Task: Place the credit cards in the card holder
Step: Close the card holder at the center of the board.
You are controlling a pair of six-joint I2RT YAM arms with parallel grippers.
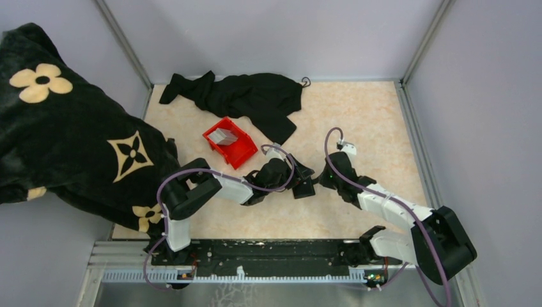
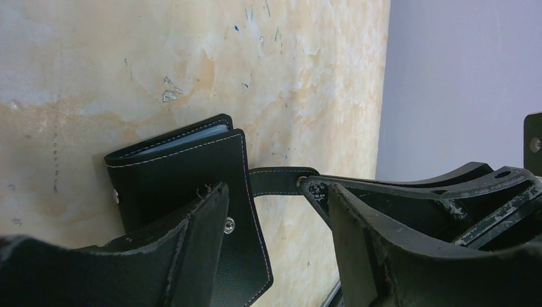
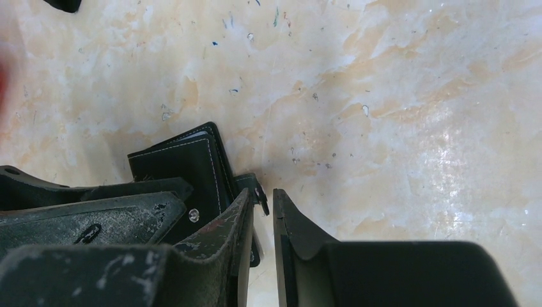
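Nearest the arm bases, the two wrists meet at mid-tabletop (image 1: 371, 121), and from above they cover most of what lies beneath them. The card holder (image 2: 185, 169) lies flat there, folded shut. Its near end is cut off in both wrist views by dark fingers. The left end effector (image 2: 268, 192) is open wide. One finger (image 2: 172, 256) lies over the holder's stitched cover beside a small metal stud (image 2: 228, 224), and the other stands well off to the side, past the closing strap (image 2: 281, 180). Whether that first finger presses down or only overlaps the cover cannot be told.

The right end effector (image 3: 262, 199) has its jaws a narrow slit apart, with pale tabletop showing through. The strap's end sits at the mouth of the slit, but contact is hard to judge. A bluish-grey edge shows between the covers; card or sleeve, it is not clear.

Farther back, a red bin (image 1: 241, 155) holds the credit cards (image 1: 224, 135), standing pale and grey, too small to tell apart. Beyond lies a crumpled black cloth (image 1: 255, 96). At the left a black blanket (image 1: 70, 147) with cream flower and star motifs runs out of frame.
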